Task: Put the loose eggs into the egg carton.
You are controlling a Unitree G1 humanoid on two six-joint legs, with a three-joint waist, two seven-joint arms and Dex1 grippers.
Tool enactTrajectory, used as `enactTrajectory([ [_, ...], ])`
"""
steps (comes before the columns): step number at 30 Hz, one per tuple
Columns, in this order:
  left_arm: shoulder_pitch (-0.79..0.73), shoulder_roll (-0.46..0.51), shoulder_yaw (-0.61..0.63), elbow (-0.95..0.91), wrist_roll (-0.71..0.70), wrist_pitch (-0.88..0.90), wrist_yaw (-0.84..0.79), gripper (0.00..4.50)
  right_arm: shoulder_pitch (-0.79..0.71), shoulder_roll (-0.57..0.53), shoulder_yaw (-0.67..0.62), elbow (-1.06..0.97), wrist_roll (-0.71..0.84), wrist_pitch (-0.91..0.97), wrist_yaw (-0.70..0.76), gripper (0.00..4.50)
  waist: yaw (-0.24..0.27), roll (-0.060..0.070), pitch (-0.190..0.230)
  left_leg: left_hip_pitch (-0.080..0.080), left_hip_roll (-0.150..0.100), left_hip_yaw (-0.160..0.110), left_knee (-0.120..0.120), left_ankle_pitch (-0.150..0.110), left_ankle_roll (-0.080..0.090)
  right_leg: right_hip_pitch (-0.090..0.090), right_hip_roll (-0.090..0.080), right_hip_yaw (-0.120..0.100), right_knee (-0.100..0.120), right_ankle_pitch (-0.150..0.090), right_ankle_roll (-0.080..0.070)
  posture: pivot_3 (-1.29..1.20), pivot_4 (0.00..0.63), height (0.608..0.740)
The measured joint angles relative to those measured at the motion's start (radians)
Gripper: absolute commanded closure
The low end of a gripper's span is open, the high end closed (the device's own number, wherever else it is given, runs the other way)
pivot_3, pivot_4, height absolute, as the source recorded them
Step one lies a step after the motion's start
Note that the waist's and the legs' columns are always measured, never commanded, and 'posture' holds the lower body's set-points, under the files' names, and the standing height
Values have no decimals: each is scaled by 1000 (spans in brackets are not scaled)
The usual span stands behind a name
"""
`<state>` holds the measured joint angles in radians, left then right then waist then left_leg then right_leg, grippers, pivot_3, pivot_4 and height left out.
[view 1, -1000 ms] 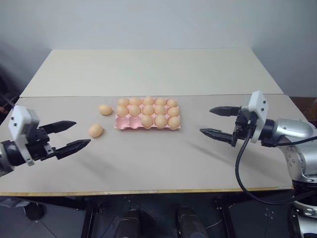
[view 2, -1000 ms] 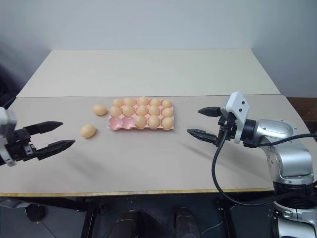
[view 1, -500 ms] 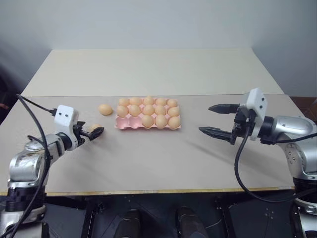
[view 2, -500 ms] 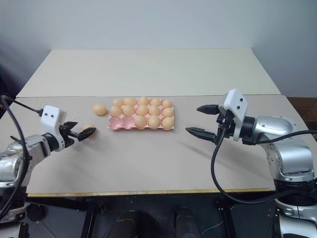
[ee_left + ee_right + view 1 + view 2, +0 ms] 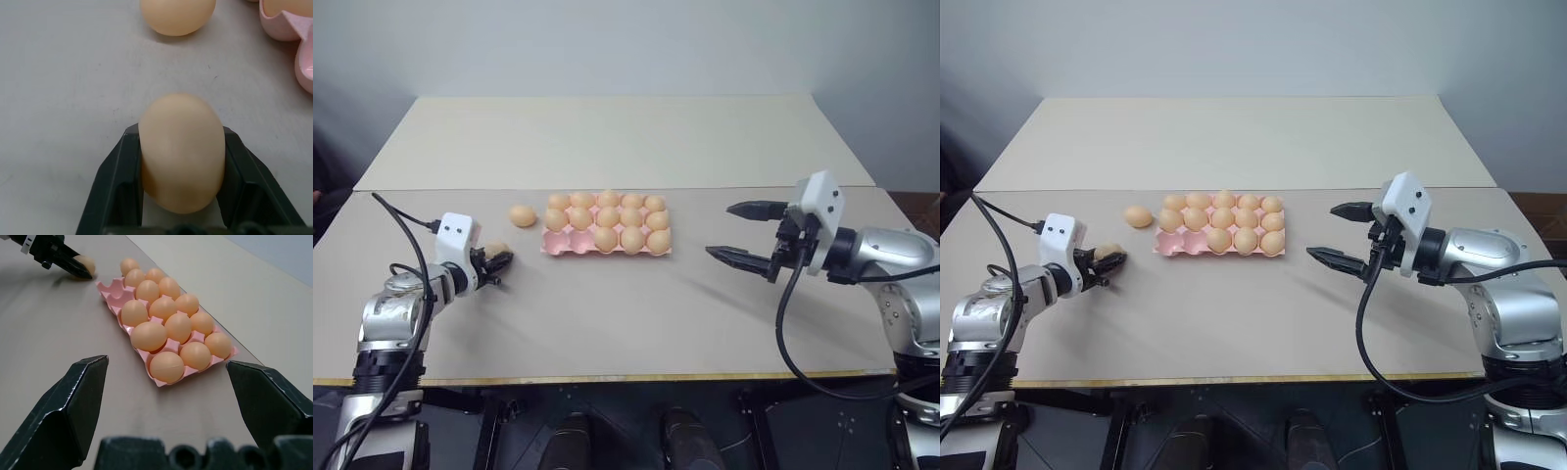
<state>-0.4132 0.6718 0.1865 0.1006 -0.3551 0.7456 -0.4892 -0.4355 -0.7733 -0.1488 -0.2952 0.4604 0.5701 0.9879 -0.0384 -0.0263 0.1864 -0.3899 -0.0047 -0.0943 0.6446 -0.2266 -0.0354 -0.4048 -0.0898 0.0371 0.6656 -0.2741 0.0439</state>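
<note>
A: In the left eye view, what was seen of the step in hand?

B: The left gripper point(image 5: 497, 264) was seen low on the bench point(image 5: 607, 313), pinched on a loose egg point(image 5: 495, 251). A second loose egg point(image 5: 521, 215) lay just beside the left end of the egg carton point(image 5: 604, 247), which sat mid-bench. The front row's two left cups looked empty, though this could not be made out with certainty.

A: And the right eye view?

B: The right gripper point(image 5: 1340, 235) was held above the bench, well apart from the carton, its fingers spread wide and nothing between them.

A: What was shown by the left wrist view?

B: The egg point(image 5: 182, 152) was seen clamped across its short sides between the two fingers point(image 5: 115, 188), its long axis along them. The grip looked centred, so a straight lift could be judged safe, provided it was taken up slowly and no further squeeze was added.

A: And the right wrist view?

B: The carton point(image 5: 111, 290) was seen with its near-left cups bare. It could be advised that the held egg be carried over one of those cups, lowered until seated, and only then released, with the neighbouring eggs point(image 5: 148, 335) left untouched.
</note>
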Motion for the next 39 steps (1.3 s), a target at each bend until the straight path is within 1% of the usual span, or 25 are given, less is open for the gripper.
enactTrajectory([
  [3,-4,10,34,-76,-8,-2,-6,2901,11,0,-2,0,0,0,-7,0,0,0,0,-1,0,0,0,0,0,0,0,0,0,0,0,0,150,740],
  [6,-22,24,35,-184,-44,-1,-47,2901,11,0,-2,-2,0,-5,-10,0,0,0,0,0,0,0,0,0,0,0,0,0,0,0,0,0,150,740],
  [8,-30,24,17,-251,-65,-9,-90,2901,12,0,-2,-5,-1,-8,-15,0,0,0,0,0,0,0,0,0,0,0,0,0,0,0,0,0,150,740],
  [10,-46,18,-30,-269,-67,-29,-134,2901,14,1,-2,-9,-3,-11,-29,0,0,0,0,0,0,0,0,0,0,1,0,0,0,0,0,0,150,740],
  [12,-66,-8,-84,-253,-60,-52,-164,2901,19,4,-2,-12,-5,-17,-39,0,1,0,0,0,-1,0,1,0,0,1,0,0,0,0,0,0,150,740],
  [15,-120,-67,-164,-178,-30,-95,-187,2901,27,9,1,-22,-6,-18,-54,0,2,0,0,0,-1,0,1,0,0,1,0,0,0,0,0,0,150,740],
  [20,-177,-114,-215,-77,20,-162,-204,2901,52,9,-1,-44,-6,-18,-80,0,-3,0,0,-1,-1,0,1,0,0,0,0,0,0,0,0,0,150,740],
  [21,-185,-116,-225,-63,26,-164,-210,2219,59,9,-1,-46,-6,-17,-84,0,-3,0,0,-1,-1,0,1,0,0,0,0,0,0,0,0,0,150,740],
  [22,-193,-117,-237,-46,36,-164,-216,1990,65,9,-1,-52,-5,-17,-88,0,-3,0,0,-1,-1,0,2,0,0,0,0,0,0,0,0,0,150,740],
  [25,-197,-122,-247,-24,42,-164,-229,893,70,9,-3,-67,-5,-17,-100,0,-3,0,0,-1,-1,0,2,0,0,0,0,0,0,0,0,0,150,740],
  [27,-197,-121,-244,-23,41,-164,-236,270,71,9,-6,-69,-5,-17,-106,0,-3,0,0,-1,-1,0,2,0,0,0,0,0,0,0,0,0,150,740],
  [29,-196,-113,-230,-28,38,-173,-244,270,74,9,-10,-69,-5,-17,-111,0,-3,0,0,-1,-1,0,2,0,0,0,0,0,0,0,0,0,150,740],
  [32,-191,-79,-162,-70,18,-177,-251,270,75,9,-15,-70,-4,-17,-117,0,-5,0,0,-1,0,0,2,0,0,0,0,0,0,0,0,0,150,740],
  [35,-145,4,-68,-122,-24,-174,-288,270,74,8,-17,-66,-4,-17,-115,0,-10,0,0,0,0,0,1,0,0,0,1,1,0,0,0,0,150,740],
  [39,-23,126,53,-156,-65,-180,-369,270,73,3,-21,-50,-2,-20,-93,0,-7,0,0,0,0,0,1,0,0,0,1,1,0,0,0,0,150,740],
])
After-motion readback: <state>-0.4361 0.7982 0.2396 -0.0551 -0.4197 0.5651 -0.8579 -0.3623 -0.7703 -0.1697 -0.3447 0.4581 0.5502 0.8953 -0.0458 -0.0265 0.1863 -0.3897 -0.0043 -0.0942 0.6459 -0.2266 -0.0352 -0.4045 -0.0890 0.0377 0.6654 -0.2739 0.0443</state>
